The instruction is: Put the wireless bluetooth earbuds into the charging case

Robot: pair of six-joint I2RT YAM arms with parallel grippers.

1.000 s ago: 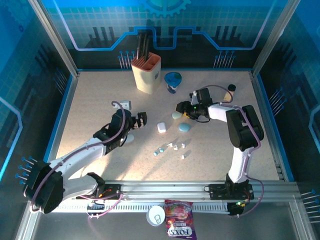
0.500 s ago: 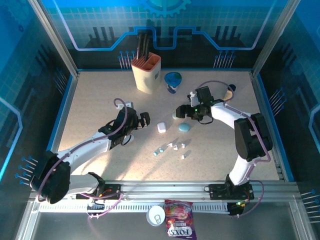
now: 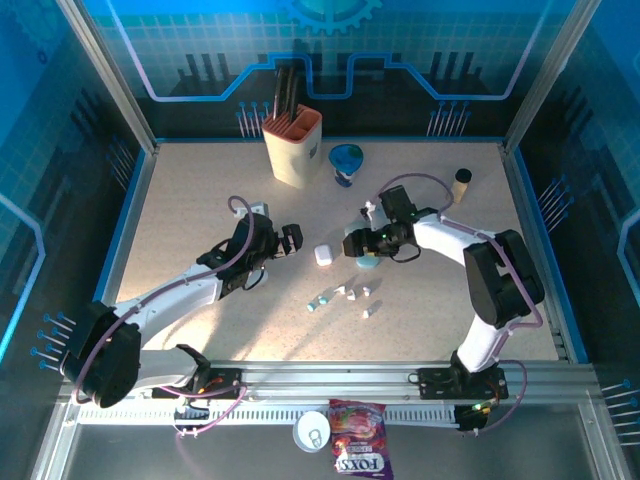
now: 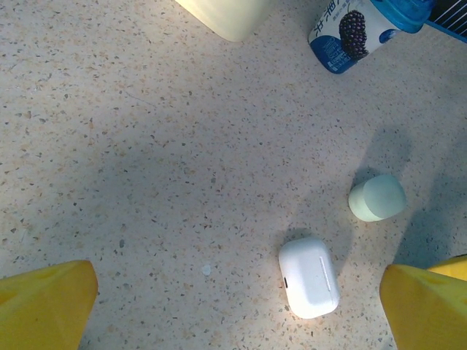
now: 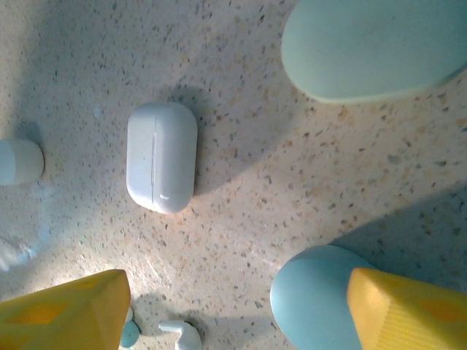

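Observation:
A white charging case (image 3: 323,255) lies shut on the speckled table between my two grippers. It also shows in the left wrist view (image 4: 309,277) and the right wrist view (image 5: 161,156). Several tiny earbuds (image 3: 344,294), white and pale teal, lie scattered just in front of it; two (image 5: 182,334) show at the bottom of the right wrist view. My left gripper (image 3: 288,240) (image 4: 237,310) is open, with the white case near its right finger. My right gripper (image 3: 355,245) (image 5: 233,321) is open, one finger over a teal case (image 5: 317,302) (image 3: 370,263). A pale green case (image 5: 372,47) (image 4: 376,197) lies beyond.
A cream holder (image 3: 293,145) with dark tools stands at the back, a blue cup (image 3: 346,162) (image 4: 357,29) beside it. A small black-topped bottle (image 3: 461,182) stands at the back right. A candy packet (image 3: 358,452) and a white lid (image 3: 312,432) lie off the table's near edge.
My right gripper has moved nearer, from beside the pale green case to above the teal one, its jaws changing width on the way. The left gripper crept slightly right, then held.

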